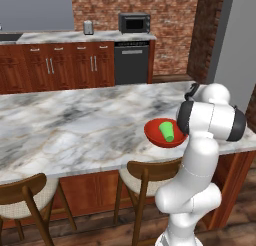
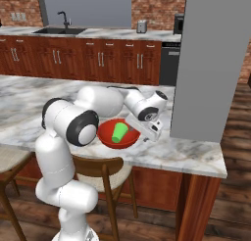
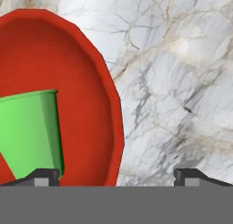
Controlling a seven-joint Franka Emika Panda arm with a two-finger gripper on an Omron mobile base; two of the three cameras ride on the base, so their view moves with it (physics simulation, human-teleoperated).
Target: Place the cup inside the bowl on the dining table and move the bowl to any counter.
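Already, from the left base, we see the cup (image 1: 167, 131) inside the bowl (image 1: 155, 132) near the dining table's (image 1: 75, 125) right end. From the right, the gripper (image 2: 148, 132) hangs beside the bowl. By hand view, its jaws stand apart astride the rim; we judge clamping comes next, then carrying to a counter (image 2: 98, 33).

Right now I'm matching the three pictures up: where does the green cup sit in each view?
Left base view: cup right of centre, inside the red bowl.
Right base view: cup just left of centre, inside the bowl.
Hand view: cup at lower left, over the bowl's red inside.
Shared landmark: the red bowl.
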